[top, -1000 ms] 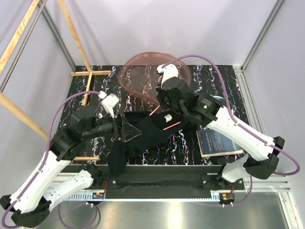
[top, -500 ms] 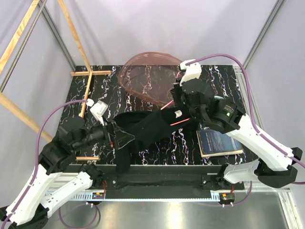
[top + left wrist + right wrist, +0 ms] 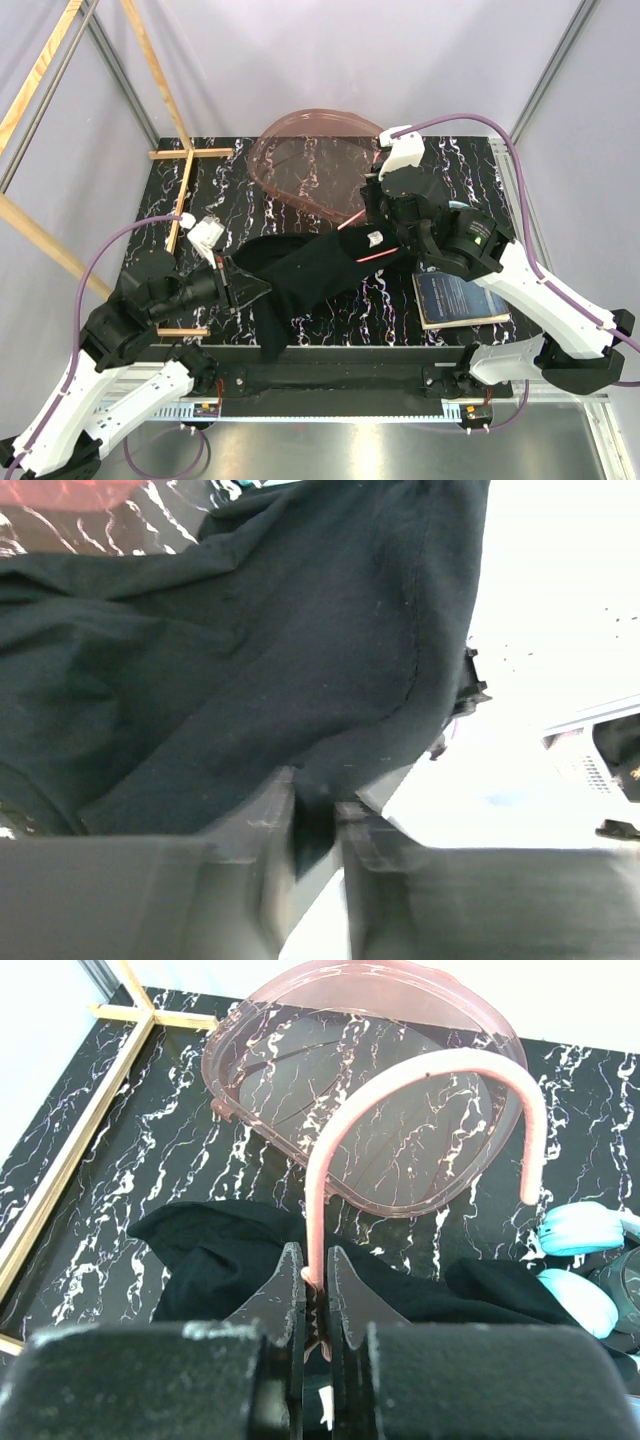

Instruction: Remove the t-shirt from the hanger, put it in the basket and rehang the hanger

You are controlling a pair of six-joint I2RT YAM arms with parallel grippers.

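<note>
**Left hand** (image 3: 315, 802): the 2 fingers are pressed close together, pinching a fold of the t-shirt (image 3: 250, 650) between their tips. From that pinch the black fabric spreads ahead of the hand and to its left, filling most of the wrist view. A stitched hem curves along the side to the hand's right. In the overhead view this hand grips the near-left end of the garment, and a strip of cloth trails from the hand toward the near edge of the table (image 3: 390, 300).

**Right hand** (image 3: 315, 1272): the fingers are pressed together on the stem of the hanger (image 3: 430, 1065), just under its hook. The pink hook rises ahead of the fingertips and arches over to the hand's right, with its free end pointing back down. Black fabric lies directly below the fingers and on both sides of them. In the overhead view 2 short lengths of pink wire show beside the hand and cloth covers the rest, so the t-shirt is on the hanger at this end.

**Between the hands:** the t-shirt spans the gap from 1 hand to the other.

**Beyond the right hand:** a translucent pink basin (image 3: 260, 1040) sits past the hook on the black marble-patterned table. Whether it lies flat cannot be told. A wooden frame (image 3: 100, 1130) runs along the table far to that hand's left. A dark blue book (image 3: 460, 298) lies behind the hand, partly under the right arm.
</note>
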